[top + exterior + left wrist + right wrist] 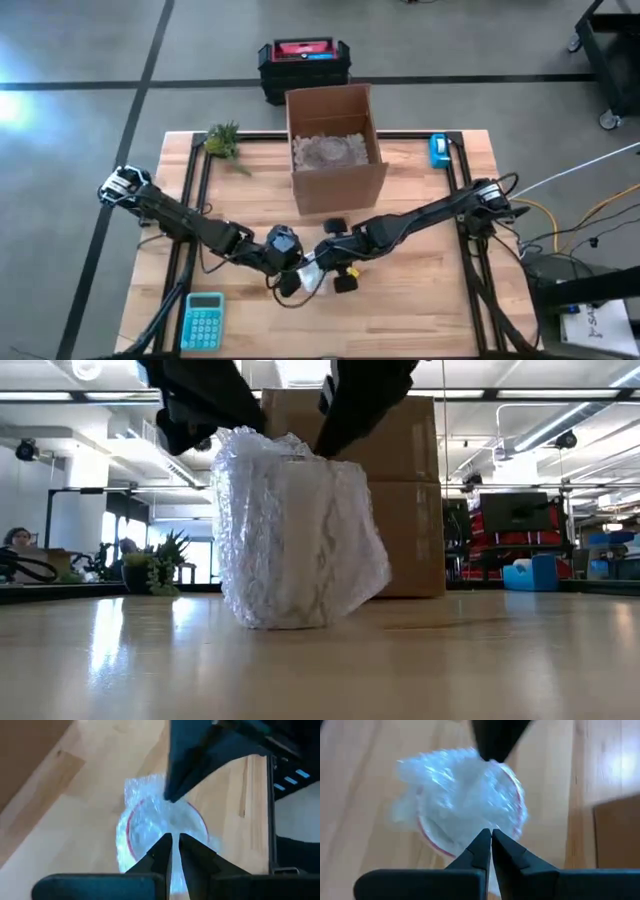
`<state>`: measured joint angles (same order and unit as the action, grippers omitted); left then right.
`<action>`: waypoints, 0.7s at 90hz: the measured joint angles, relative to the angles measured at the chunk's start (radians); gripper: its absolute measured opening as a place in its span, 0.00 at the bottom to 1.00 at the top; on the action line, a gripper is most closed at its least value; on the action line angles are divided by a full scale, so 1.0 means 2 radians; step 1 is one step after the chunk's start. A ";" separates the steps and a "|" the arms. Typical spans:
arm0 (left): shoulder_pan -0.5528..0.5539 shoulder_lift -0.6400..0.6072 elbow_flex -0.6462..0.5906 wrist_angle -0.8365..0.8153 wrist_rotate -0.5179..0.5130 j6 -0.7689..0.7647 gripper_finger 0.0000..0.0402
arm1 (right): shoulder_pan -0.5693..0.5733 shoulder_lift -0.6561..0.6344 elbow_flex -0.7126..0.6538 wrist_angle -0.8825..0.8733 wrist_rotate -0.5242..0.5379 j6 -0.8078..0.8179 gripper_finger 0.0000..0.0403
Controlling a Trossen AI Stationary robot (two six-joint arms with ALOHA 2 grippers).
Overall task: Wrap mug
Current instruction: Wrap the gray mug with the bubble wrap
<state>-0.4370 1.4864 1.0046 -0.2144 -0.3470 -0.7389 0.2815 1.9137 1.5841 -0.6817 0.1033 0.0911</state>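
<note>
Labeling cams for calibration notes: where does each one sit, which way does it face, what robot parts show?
High: overhead, slanting down; both arms meet over the bubble-wrapped mug, in front of the cardboard box.
Low: table height, level across the table; wrapped mug close, both arms' tips above it, box behind.
Left wrist: above the mug; left gripper shut on the wrap, right arm opposite.
Right wrist: above the mug; right gripper shut on the wrap.
Shared: both wrist views show the mug's red rim through the wrap.

Mug (470,820) white, red rim, under clear bubble wrap (295,530); surface (420,300) pale wood, black frame; box (335,150) brown cardboard; calculator (203,321) teal; plant (224,140) green; crate (303,62) black, red top; claws black.
</note>
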 joint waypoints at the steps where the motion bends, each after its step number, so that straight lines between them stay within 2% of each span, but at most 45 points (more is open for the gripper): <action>1: 0.000 0.002 0.000 0.002 0.000 0.001 0.05 | 0.000 0.002 0.000 0.000 -0.001 0.001 0.01; 29: 0.003 0.058 -0.002 0.020 0.006 0.012 0.05 | 0.000 0.047 0.002 0.005 0.002 0.006 0.01; 44: 0.006 0.085 -0.001 0.023 0.004 0.014 0.05 | 0.000 0.042 0.003 0.008 0.000 -0.006 0.01; 63: 0.008 0.084 -0.001 0.030 0.007 0.022 0.05 | 0.000 0.006 0.026 -0.018 -0.002 -0.020 0.01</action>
<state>-0.4217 1.6538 1.0027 -0.1549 -0.3325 -0.6943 0.2806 1.9256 1.6366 -0.7169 0.1003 0.0521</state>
